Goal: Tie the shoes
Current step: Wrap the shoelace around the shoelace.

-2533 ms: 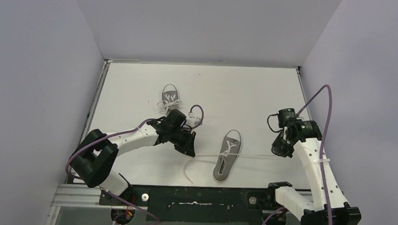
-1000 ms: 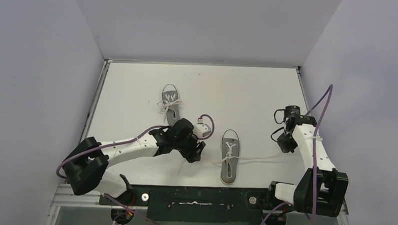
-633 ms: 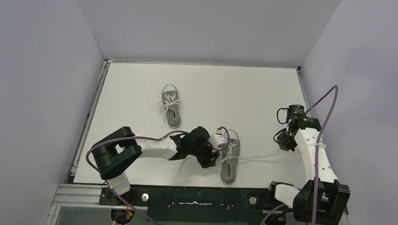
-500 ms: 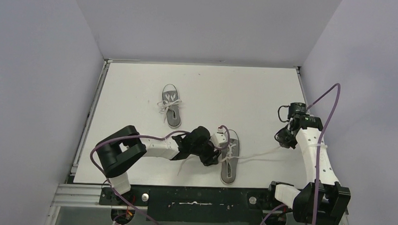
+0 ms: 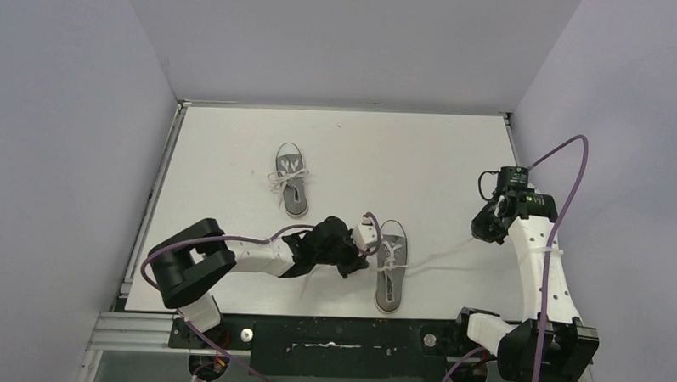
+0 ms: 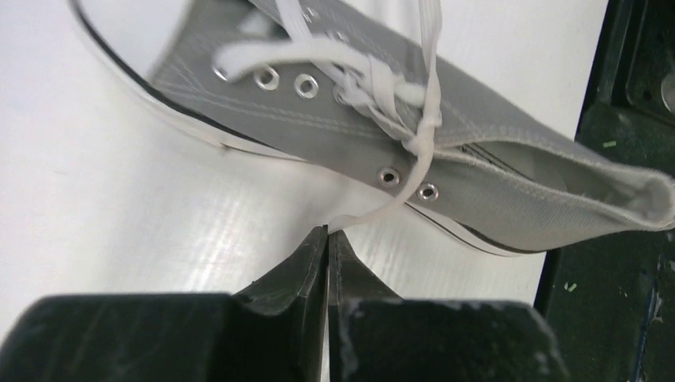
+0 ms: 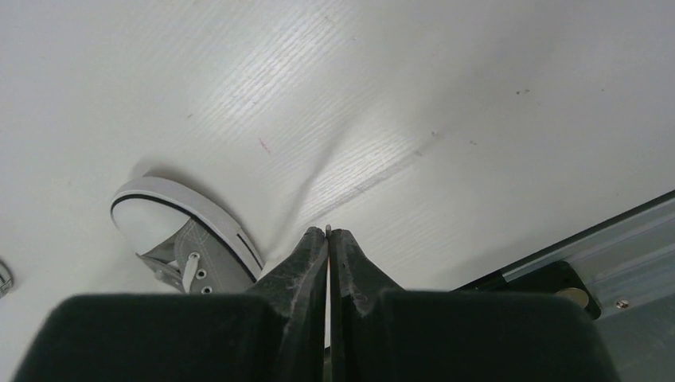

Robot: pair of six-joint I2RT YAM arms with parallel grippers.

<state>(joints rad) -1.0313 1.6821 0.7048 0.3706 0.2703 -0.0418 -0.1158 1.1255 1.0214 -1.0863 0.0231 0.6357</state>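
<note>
from overhead, the left gripper lies low over the near part of the white table, just beside the near grey sneaker, which points toe-away close to the front edge. the second sneaker sits well apart, farther back and to the left. the right gripper hangs to the right of the near sneaker, its jaws pressed together on the right lace tail, which runs in a line from the shoe. at the left wrist, the jaws are pinched tight on the left lace tail, which curves down from the knot past two metal eyelets in the sneaker's grey side. at the right wrist, the fingers meet with no gap above bare table, a sliver of white at their tips, the sneaker's white toe cap to the left.
</note>
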